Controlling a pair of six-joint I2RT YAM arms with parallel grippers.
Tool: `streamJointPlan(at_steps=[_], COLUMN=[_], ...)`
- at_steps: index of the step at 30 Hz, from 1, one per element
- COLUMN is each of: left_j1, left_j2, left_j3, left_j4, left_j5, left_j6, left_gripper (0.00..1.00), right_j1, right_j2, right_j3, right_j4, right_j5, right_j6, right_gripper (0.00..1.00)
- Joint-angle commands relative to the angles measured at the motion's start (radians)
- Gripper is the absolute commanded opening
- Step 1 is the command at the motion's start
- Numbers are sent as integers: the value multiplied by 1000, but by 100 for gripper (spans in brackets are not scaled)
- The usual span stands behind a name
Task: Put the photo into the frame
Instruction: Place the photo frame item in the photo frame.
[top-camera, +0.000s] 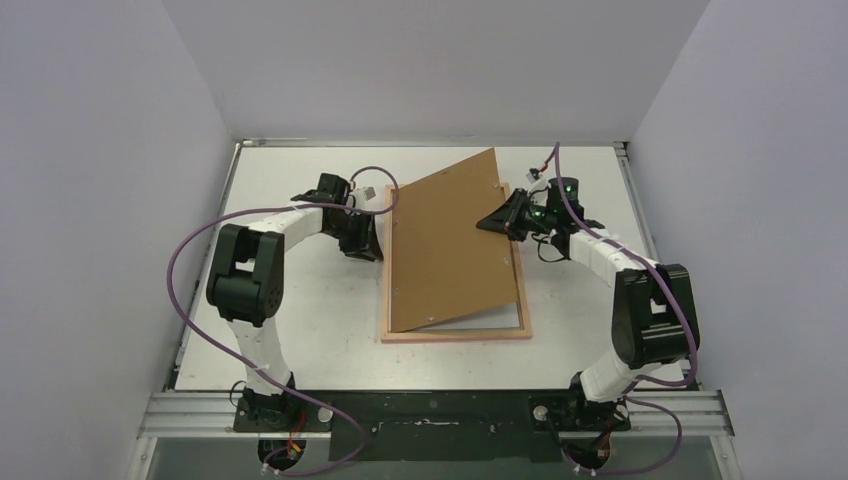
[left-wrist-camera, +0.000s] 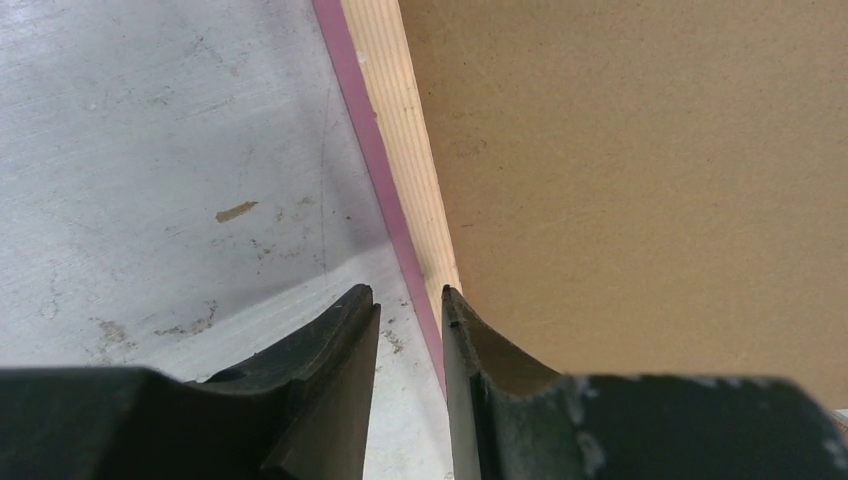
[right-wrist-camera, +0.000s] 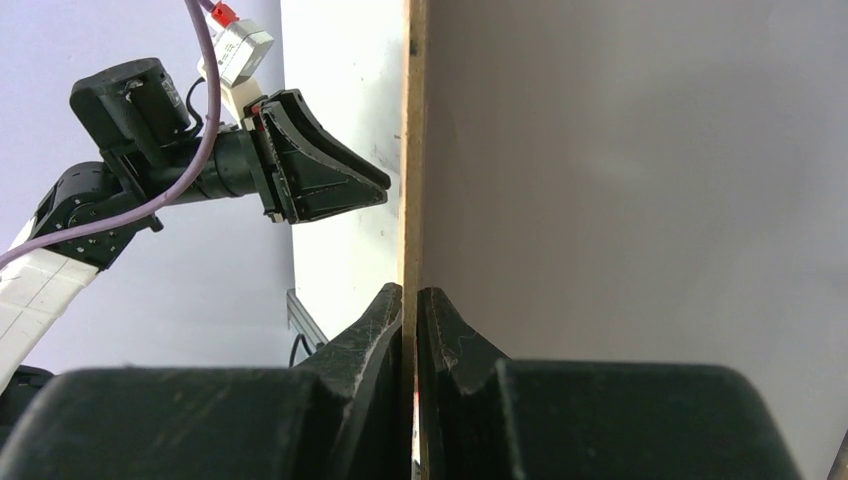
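1 brown backing board (top-camera: 455, 245), white worktop (top-camera: 300, 330), pale walls (top-camera: 100, 150).
Board sits tilted mid-worktop: left long edge low, right long edge raised, far end skewed right; a few small dots near its edges. Close up, the worktop is scratched and stained, with 1 tan fleck (left-wrist-camera: 236, 211). Walls are plain, on 3 sides.

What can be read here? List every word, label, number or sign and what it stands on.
None: no word, number, label or sign can be read on the brown board, the frame, the table or the arms.
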Motion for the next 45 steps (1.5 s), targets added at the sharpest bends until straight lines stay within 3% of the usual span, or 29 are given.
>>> streamJointPlan(at_steps=[1, 13, 27, 36, 45], left_j1=[-4, -6, -3, 1, 17], left_j2=[-21, -15, -55, -90, -116], left_j3=[-9, -26, -47, -45, -5], left_j4=[69, 88, 83, 76, 8], left_j5=[29, 32, 24, 9, 0], left_j6=[-7, -3, 17, 20, 66], left_gripper=[28, 23, 19, 17, 17], right_j1=[2, 30, 104, 154, 156], right_j2=[-12, -15, 42, 84, 78], right_j3=[-2, -30, 157, 223, 244], right_j4=[97, 49, -399, -524, -560], right_j5=[-18, 58, 414, 570, 617], right_j6=[-12, -69, -371, -445, -483], right_gripper=[5, 7, 77, 100, 90])
